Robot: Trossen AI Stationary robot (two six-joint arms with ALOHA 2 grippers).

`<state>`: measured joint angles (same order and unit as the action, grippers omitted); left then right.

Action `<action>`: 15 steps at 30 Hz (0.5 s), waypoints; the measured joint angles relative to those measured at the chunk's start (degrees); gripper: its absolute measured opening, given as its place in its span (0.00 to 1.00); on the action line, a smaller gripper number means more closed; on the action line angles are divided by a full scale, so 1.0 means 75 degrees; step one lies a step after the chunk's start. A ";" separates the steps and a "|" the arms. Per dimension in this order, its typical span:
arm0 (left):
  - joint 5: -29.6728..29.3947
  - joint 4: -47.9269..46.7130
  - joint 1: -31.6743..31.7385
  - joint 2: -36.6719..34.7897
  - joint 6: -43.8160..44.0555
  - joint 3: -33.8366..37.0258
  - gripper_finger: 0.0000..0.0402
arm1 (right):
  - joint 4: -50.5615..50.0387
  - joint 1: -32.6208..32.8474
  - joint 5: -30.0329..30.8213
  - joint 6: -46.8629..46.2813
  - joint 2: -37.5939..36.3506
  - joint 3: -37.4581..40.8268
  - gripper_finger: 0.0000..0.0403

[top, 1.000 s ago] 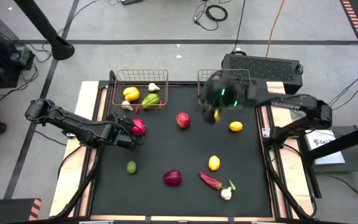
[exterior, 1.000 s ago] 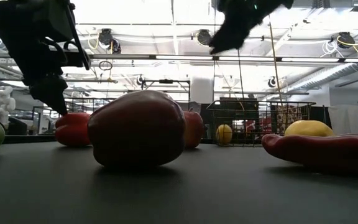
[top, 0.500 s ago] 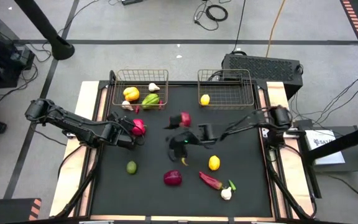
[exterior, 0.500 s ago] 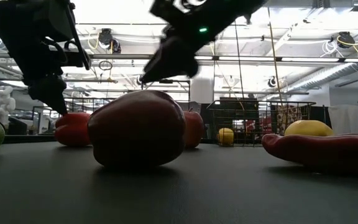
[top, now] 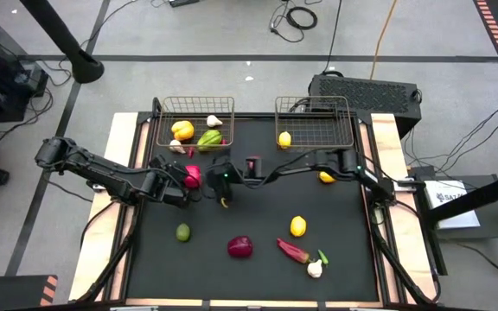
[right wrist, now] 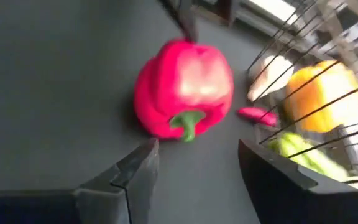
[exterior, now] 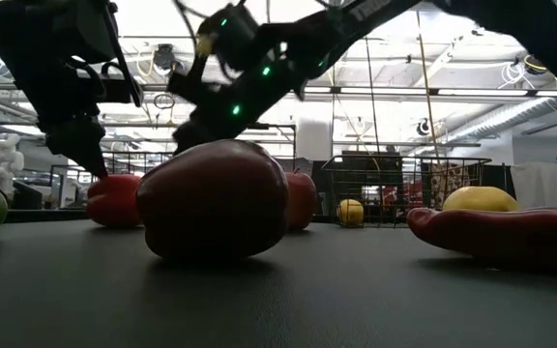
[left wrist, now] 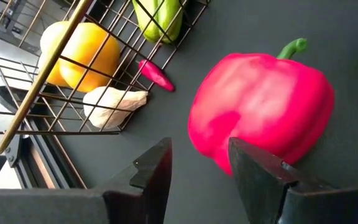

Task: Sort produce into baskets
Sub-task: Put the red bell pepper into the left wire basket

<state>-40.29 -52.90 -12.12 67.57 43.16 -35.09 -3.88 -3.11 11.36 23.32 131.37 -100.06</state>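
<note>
So your right gripper (top: pixel 223 201) was stretched across the mat, just beside the red pepper (top: pixel 193 176) on the side away from the left arm, fingers (right wrist: pixel 135 171) apart and empty. Your left gripper (top: pixel 182 195) sat right at that same pepper with fingers (left wrist: pixel 151 171) partly spread, one tip close against it, though I couldn't tell if it actually touched. Behind the pepper, the left basket (top: pixel 229 130) held a yellow pepper (top: pixel 181 130), a green pepper (top: pixel 209 138) and garlic (top: pixel 213 121); the right basket (top: pixel 351 130), well off to the side, had one lemon (top: pixel 284 138).
</note>
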 joint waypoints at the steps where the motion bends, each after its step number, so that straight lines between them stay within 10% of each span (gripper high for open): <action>1: 0.0005 -0.0001 -0.0003 0.0002 0.0001 0.0000 0.41 | -0.0063 -0.0023 -0.0055 0.0020 0.0104 -0.0105 0.53; 15: 0.0043 -0.0008 -0.0001 0.0000 0.0146 0.0000 0.41 | 0.0339 -0.0203 -0.0369 0.0480 0.0620 -0.0509 0.53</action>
<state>-39.97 -52.96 -12.13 67.57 44.25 -35.09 -1.34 -4.63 8.60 26.92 136.02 -103.88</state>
